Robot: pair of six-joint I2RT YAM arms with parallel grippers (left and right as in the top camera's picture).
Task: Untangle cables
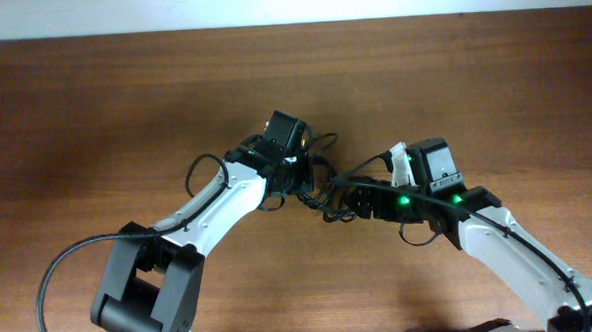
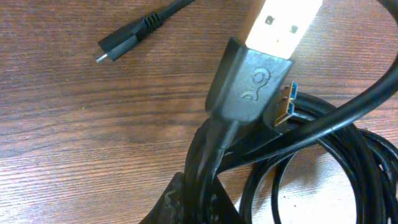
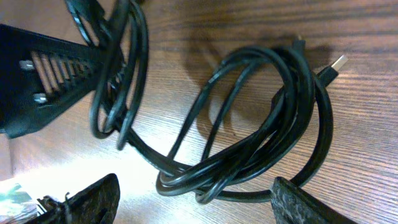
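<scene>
Top-down overhead; wrist close-ups sharing cables (image 3: 211, 177)

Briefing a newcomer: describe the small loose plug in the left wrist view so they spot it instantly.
On the wooden table, find the tangle of black cables at the lower right of the left wrist view. Go up and left across bare wood to the small plug. Unlike the big logo-stamped USB plug, it is slim, ridge-collared and lies alone.

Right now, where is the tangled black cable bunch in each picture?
Overhead: the cable bunch looks small, near the middle of the picture.
Left wrist: the cable bunch loops through the lower right, very close up.
Right wrist: the cable bunch is a big coil across the middle and right.
Shared landmark: the wooden table lies under it in all three.
</scene>
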